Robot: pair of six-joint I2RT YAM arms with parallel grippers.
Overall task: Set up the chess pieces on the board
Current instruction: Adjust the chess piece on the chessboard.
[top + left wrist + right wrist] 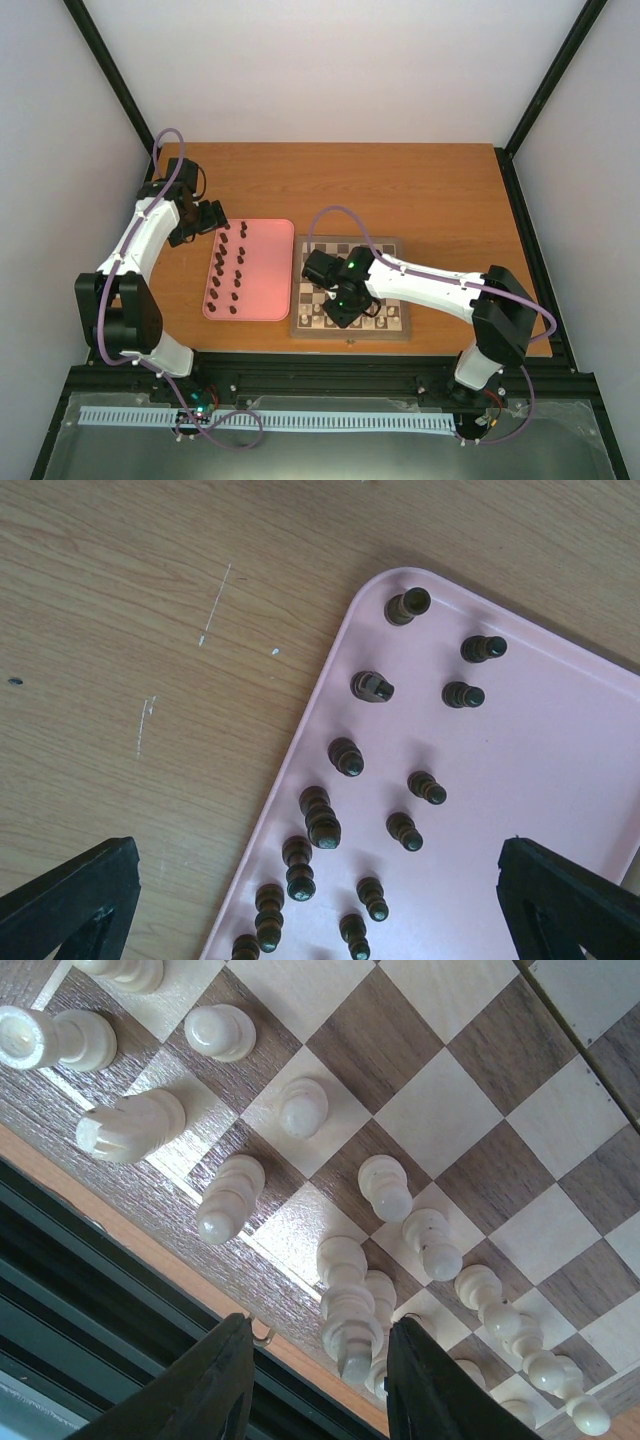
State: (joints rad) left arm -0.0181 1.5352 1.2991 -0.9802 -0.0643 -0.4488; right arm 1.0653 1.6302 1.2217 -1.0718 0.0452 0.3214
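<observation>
Near edge first: the right gripper (320,1322) hangs over the 6 o'clock side of the board (400,334), fingers part-way apart and straddling a tall white piece (350,1310). There is a gap between the piece and the finger at its 9 o'clock, so it doesn't look clamped. The white pieces (300,1107) stand in two rows along the board's near rim. Rows are crowded, some men close together toward 5 o'clock in the wrist view, and I can't tell if every one sits square on its check. The board itself sits at 6 o'clock on the table (400,190). The pink tray (265,270) lies just beside it at 9 o'clock, carrying the dark pieces (232,270), in two rough rows and mostly upright. The left gripper (318,848) hovers over the tray's 11 o'clock corner, fingers wide apart, nothing between them. No dark piece shows on the board, though the arm hides part of the middle. Judged roughly half done: white side placed or nearly so. What's left is the whole dark set, to move from tray to the far two rows.
</observation>
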